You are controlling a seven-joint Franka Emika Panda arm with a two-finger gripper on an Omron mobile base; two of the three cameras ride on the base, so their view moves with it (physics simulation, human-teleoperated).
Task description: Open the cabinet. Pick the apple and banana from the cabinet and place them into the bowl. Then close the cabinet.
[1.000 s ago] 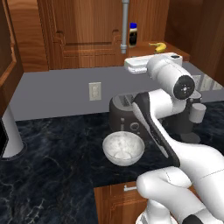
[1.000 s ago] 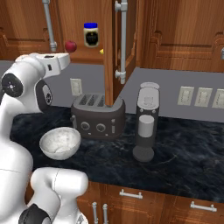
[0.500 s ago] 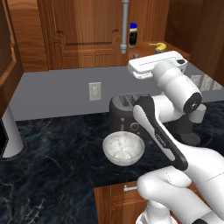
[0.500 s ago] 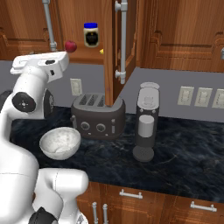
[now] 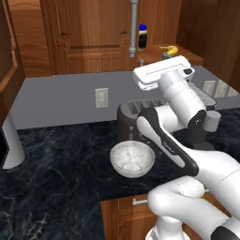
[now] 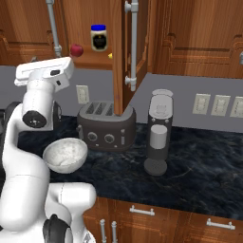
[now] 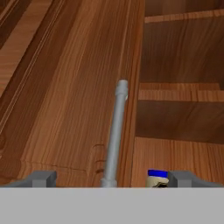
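With 1 cabinet (image 6: 121,52) door open, the end effector (image 7: 111,178) is spread wide and holds nothing. On the shelf sit the apple (image 6: 76,50) and banana (image 5: 169,48). I think it must reach the apple next, then drop it in the bowl (image 5: 132,159).

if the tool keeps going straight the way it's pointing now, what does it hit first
Probably the closed left cabinet door or its silver bar handle, which sits about midway between the open tool's fingertips in the hand view. Depth is unclear.
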